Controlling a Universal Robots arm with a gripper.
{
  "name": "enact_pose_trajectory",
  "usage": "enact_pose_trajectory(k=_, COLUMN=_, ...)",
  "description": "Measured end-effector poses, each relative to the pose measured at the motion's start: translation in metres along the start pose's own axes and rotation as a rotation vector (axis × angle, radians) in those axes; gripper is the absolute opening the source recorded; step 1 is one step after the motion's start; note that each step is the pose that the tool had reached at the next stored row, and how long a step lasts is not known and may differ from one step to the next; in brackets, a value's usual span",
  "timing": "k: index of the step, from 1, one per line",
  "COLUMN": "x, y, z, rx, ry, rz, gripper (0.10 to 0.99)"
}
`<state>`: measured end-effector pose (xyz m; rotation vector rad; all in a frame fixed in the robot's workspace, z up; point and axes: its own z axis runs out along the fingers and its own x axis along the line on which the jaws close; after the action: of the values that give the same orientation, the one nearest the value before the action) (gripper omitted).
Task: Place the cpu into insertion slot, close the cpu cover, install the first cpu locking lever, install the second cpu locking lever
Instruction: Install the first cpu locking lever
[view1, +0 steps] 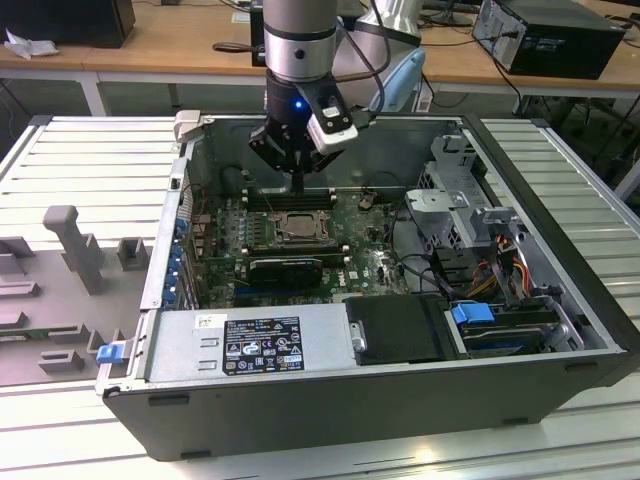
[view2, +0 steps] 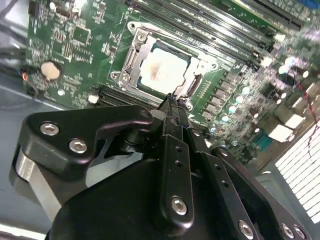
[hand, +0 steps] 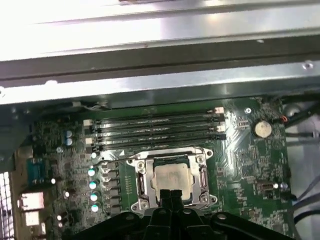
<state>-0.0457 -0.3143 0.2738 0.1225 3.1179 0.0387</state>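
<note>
With its two fingers pressed together and nothing between them, the hand (view1: 298, 187) hangs low inside the open computer case (view1: 400, 400), tips well above the insertion slot (hand: 141, 182). The narrow closed tip probably suits poking or pushing at small metal parts, not gripping. In both wrist views the fingertips (hand: 166, 196) appear right at the rim of the socket, but they are above it, not touching.

The cpu (hand: 172, 177) is already seated in the slot, pale metal top facing up and lying flat. The cpu cover (hand: 172, 153) appears folded down around it, its silvery frame bordering the chip on all sides with the chip showing through the window. So placement looks done and the cover looks closed. Whether either locking lever is latched is unclear.

The long black memory slots (hand: 155, 131) lie just beside the socket on the green board (hand: 250, 160), on both sides of it. The arm comes straight down from above, likely to clear the case walls.
</note>
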Motion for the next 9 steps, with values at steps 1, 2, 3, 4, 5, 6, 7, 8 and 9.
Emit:
enact_pose_trajectory(k=1, x=0.0, y=0.0, z=0.0001, rx=-0.001, ry=0.001, rz=-0.038, gripper=0.106)
enact_pose_trajectory(k=2, x=0.0, y=0.0, z=0.0002, rx=-0.001, ry=0.0017, rz=-0.065, gripper=0.106)
enact_pose_trajectory(k=3, x=0.0001, y=0.0, z=0.0005, rx=-0.002, ry=0.0018, rz=-0.075, gripper=0.106)
enact_pose_trajectory(k=4, x=0.0004, y=0.0, z=0.001, rx=-0.002, ry=0.0019, rz=-0.078, gripper=0.106)
enact_pose_trajectory(k=5, x=0.0017, y=-0.0002, z=0.0015, rx=-0.002, ry=0.002, rz=-0.078, gripper=0.106)
enact_pose_trajectory(k=6, x=0.0037, y=-0.0004, z=0.002, rx=-0.002, ry=0.0021, rz=-0.078, gripper=0.106)
enact_pose_trajectory(k=7, x=0.0127, y=-0.0011, z=0.0033, rx=-0.002, ry=0.002, rz=-0.078, gripper=0.106)
enact_pose_trajectory(k=8, x=0.0187, y=-0.0016, z=0.0037, rx=-0.002, ry=0.0021, rz=-0.078, gripper=0.106)
enact_pose_trajectory(k=9, x=0.0231, y=-0.0019, z=0.004, rx=-0.002, ry=0.002, rz=-0.078, gripper=0.106)
